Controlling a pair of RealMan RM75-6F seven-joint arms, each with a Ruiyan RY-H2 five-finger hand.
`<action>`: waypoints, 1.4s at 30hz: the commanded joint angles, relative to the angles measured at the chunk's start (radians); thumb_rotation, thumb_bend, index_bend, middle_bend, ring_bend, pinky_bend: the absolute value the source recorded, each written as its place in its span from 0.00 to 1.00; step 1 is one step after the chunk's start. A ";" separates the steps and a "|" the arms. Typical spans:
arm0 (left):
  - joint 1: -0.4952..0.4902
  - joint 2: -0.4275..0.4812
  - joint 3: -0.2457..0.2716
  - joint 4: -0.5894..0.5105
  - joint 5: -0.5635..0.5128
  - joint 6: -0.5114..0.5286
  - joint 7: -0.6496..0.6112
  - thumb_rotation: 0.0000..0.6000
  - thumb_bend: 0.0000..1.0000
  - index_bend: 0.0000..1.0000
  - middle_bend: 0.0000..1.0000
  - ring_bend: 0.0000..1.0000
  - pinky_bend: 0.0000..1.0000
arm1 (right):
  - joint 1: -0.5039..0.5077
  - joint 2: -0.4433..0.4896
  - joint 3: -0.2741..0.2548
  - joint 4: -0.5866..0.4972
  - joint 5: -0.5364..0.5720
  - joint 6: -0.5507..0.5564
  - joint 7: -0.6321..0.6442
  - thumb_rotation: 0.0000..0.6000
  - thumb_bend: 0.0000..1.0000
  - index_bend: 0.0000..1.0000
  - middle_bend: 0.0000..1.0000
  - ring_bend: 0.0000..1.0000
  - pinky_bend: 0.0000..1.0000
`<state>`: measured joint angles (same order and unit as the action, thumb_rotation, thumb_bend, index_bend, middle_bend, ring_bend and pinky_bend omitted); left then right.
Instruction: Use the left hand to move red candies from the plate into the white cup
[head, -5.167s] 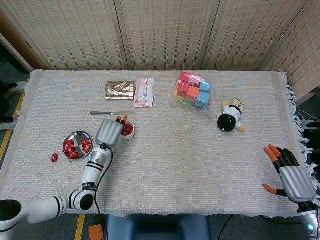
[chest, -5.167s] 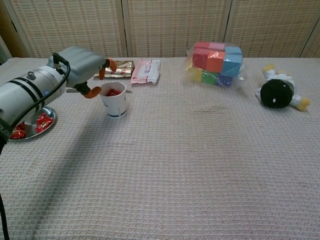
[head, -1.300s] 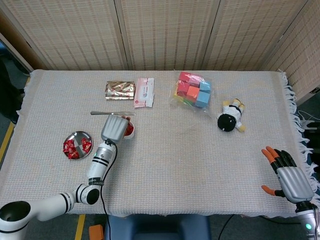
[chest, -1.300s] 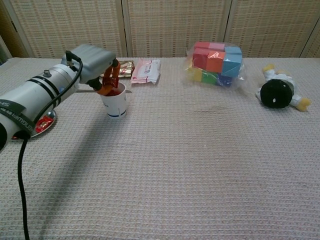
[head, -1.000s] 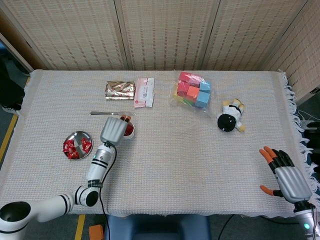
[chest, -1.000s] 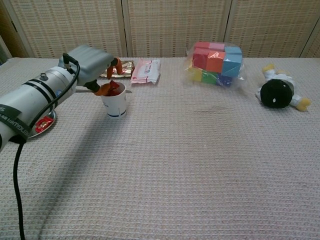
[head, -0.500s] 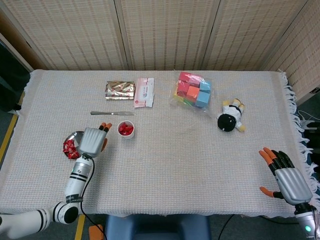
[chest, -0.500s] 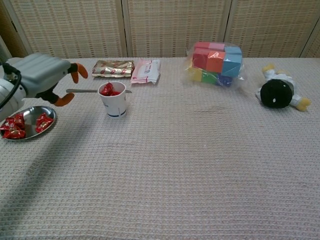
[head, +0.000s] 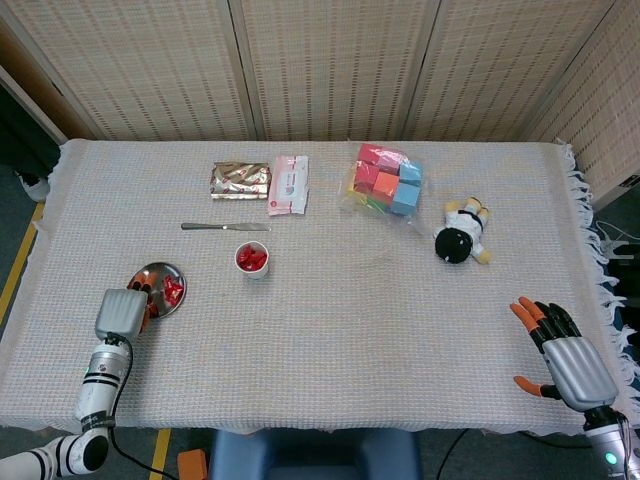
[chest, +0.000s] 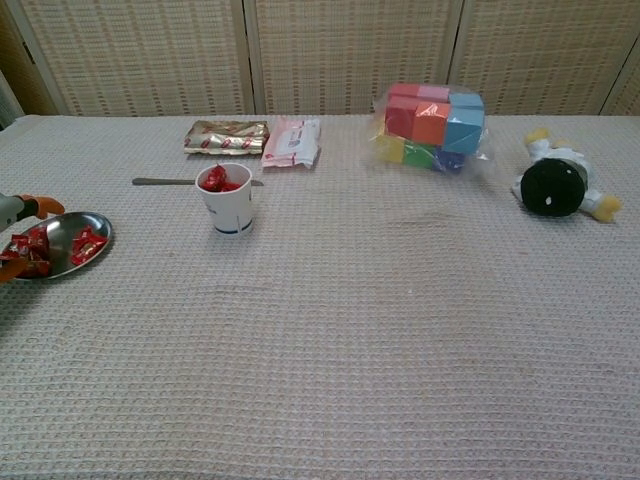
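The white cup (head: 252, 259) stands mid-left on the cloth with red candies heaped in it, and shows in the chest view too (chest: 227, 203). Left of it lies the small metal plate (head: 158, 270) with several red candies (head: 171, 291). My left hand (head: 122, 312) is down at the plate's near-left edge, fingers pointing into it. In the chest view the left hand's orange tips (chest: 28, 206) show, spread apart at the plate (chest: 66, 224) and its candies (chest: 86, 243), holding nothing. My right hand (head: 563, 361) hovers open at the near right edge.
A knife (head: 225, 227) lies just behind the cup. Further back are a gold packet (head: 240, 180) and a pink-white packet (head: 288, 184). A bag of coloured blocks (head: 388, 180) and a black plush toy (head: 460, 236) sit to the right.
My left hand has drawn back from above the cup, leftward and nearer, to the plate's near-left edge. The stray candy left of the plate five seconds ago is gone. The right hand barely shifted.
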<state>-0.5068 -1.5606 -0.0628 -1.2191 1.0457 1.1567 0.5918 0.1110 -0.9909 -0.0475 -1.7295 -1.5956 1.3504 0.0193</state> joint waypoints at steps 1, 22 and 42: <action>-0.002 -0.009 -0.007 0.022 -0.014 -0.024 0.008 1.00 0.44 0.15 0.16 0.72 1.00 | -0.001 0.000 0.000 0.000 0.001 0.002 -0.001 1.00 0.05 0.00 0.00 0.00 0.00; -0.020 -0.040 -0.031 0.094 -0.049 -0.084 0.077 1.00 0.44 0.34 0.39 0.72 1.00 | -0.005 0.003 0.000 -0.003 0.006 0.006 -0.005 1.00 0.05 0.00 0.00 0.00 0.00; -0.016 -0.080 -0.035 0.159 0.006 -0.065 0.055 1.00 0.46 0.58 0.62 0.72 1.00 | -0.003 0.001 0.002 -0.006 0.016 -0.001 -0.014 1.00 0.05 0.00 0.00 0.00 0.00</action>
<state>-0.5227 -1.6405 -0.0976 -1.0604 1.0503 1.0904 0.6475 0.1080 -0.9898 -0.0455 -1.7352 -1.5793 1.3493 0.0051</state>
